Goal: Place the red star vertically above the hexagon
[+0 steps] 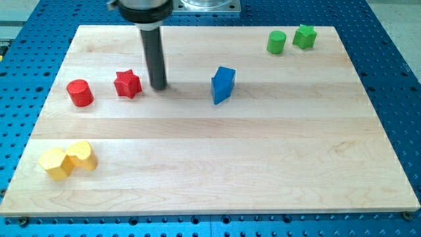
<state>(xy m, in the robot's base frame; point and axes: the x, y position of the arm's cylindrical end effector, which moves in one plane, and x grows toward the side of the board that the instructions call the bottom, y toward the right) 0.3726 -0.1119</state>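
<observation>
The red star point(127, 83) lies on the wooden board point(217, 164) at the upper left. My tip point(158, 87) rests on the board just to the right of the star, a small gap apart. The yellow hexagon point(55, 164) lies at the lower left, well below the star and further left. A second, rounder yellow block point(83, 155) touches its right side.
A red cylinder point(79, 93) stands left of the star. A blue block point(223, 84) stands right of my tip, near the middle top. A green cylinder point(277, 42) and a green star point(304, 36) sit at the top right.
</observation>
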